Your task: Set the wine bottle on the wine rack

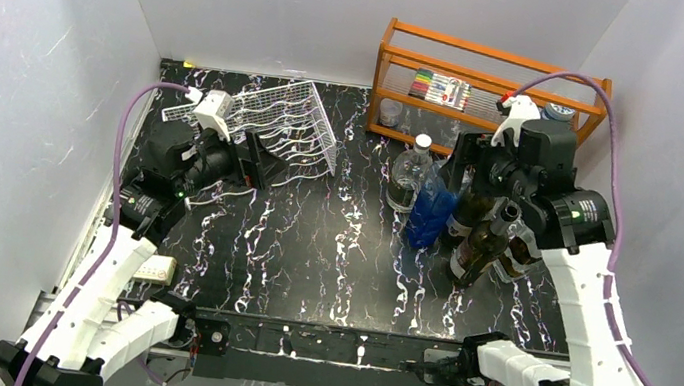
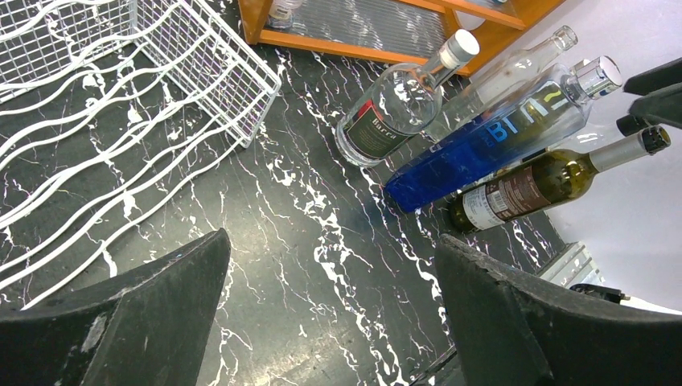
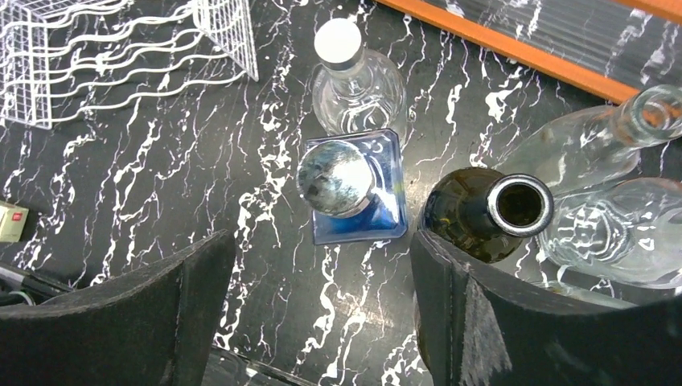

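At upper left of the overhead view, the wine rack [image 1: 289,125] holds no bottle, with the left gripper [image 2: 334,265] beside it, wide and holding nothing. Right of centre, the right gripper [image 3: 322,265] hangs wide above the standing wine bottle [image 3: 486,213], likely lining up a grab

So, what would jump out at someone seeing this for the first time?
The blue square bottle and an uncapped dark wine bottle stand out in a tight group at the right of the table, with the right gripper open just above them. At back left sits the white wire wine rack, no bottle visible in it, with the left gripper open beside it.
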Action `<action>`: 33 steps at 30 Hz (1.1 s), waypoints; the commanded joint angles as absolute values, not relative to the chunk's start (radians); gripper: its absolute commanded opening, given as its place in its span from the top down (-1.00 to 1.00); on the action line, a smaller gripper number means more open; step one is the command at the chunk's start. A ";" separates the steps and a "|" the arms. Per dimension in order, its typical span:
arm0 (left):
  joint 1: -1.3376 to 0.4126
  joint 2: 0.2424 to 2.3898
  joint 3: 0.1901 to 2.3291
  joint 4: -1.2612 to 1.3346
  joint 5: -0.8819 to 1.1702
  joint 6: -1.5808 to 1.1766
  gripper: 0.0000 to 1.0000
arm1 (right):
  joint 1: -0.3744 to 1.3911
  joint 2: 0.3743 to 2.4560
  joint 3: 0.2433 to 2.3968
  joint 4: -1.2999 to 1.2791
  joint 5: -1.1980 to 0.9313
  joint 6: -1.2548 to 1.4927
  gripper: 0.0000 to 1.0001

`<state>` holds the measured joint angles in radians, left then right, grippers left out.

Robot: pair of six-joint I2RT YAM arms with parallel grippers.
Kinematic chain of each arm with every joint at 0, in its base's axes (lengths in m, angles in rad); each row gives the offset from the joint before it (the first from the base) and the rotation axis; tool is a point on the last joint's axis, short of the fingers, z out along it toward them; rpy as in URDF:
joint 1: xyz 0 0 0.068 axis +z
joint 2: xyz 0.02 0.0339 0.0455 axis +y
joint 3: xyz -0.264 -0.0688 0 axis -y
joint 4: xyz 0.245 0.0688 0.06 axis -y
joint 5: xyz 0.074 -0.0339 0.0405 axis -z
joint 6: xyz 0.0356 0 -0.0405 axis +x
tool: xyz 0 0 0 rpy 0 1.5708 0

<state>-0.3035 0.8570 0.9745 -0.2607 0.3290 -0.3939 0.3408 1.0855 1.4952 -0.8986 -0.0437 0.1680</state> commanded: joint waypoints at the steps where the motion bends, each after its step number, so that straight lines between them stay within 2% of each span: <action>1: -0.306 0.839 0.981 -0.257 0.328 -0.392 -0.96 | 0.346 1.084 1.450 -0.810 0.001 0.196 -0.83; 17: -0.306 0.811 0.950 -0.246 0.286 -0.393 -0.96 | 0.420 1.152 1.311 -0.692 0.034 0.124 -0.78; 21: -0.306 0.807 0.945 -0.239 0.288 -0.380 -0.96 | 0.459 1.154 1.287 -0.672 0.113 0.128 -0.60; 26: -0.306 0.798 0.928 -0.228 0.282 -0.371 -0.96 | 0.472 1.146 1.259 -0.655 0.209 0.129 -0.51; 31: -0.305 0.792 0.915 -0.219 0.283 -0.354 -0.96 | 0.473 1.145 1.247 -0.645 0.183 0.128 -0.53; 33: -0.306 0.790 0.911 -0.217 0.277 -0.350 -0.96 | 0.473 1.141 1.242 -0.641 0.148 0.131 -0.41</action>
